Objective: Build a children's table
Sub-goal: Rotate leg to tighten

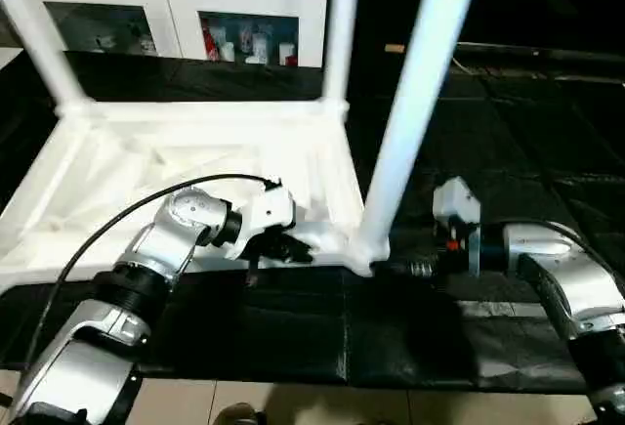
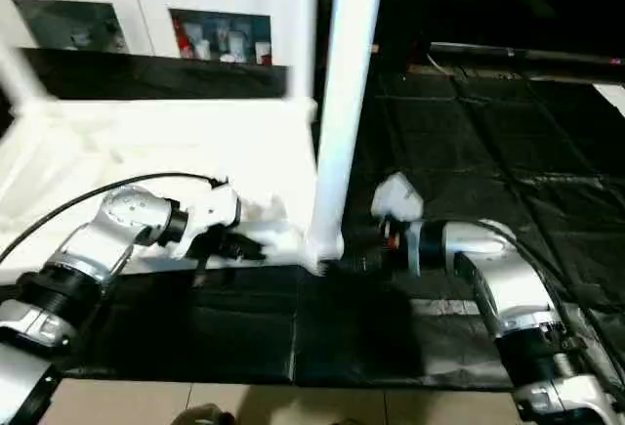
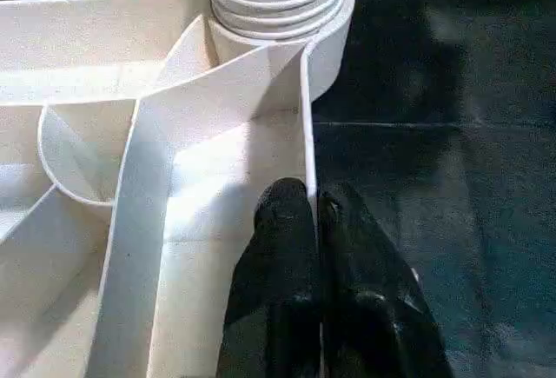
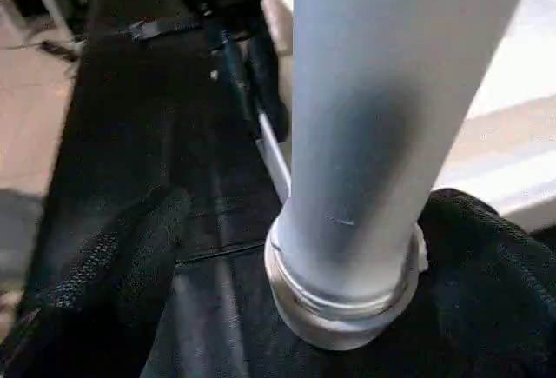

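The table top [image 1: 127,166] is lying upside down on a black mat [image 1: 293,332], ribbed underside facing up, with its near long edge running just in front of the robot. Three legs are standing up from its corner sockets: one at the far left corner [image 1: 34,39], one at the far right corner [image 1: 342,24], and the nearest one [image 1: 415,103] rising tall from the near right socket [image 1: 363,249] and leaning slightly to the right.

The left gripper [image 3: 314,208] is sitting at the near edge of the top, its two black fingers [image 3: 287,248] pressed together around the thin upright rim wall, one inside and one outside, a little way from the near right socket. The right gripper [image 4: 287,248] is reaching in level from the right, its fingers [image 4: 113,256] spread wide on either side of the near leg's base, where the threaded end meets the socket; whether they are touching the leg cannot be told.

To the right of the top, the mat is lying wrinkled. A strip of pale floor [image 1: 322,405] is showing past the mat's near edge. Behind the top, a white cabinet [image 1: 195,15] with glass doors is standing against the back, holding small items on its shelves.
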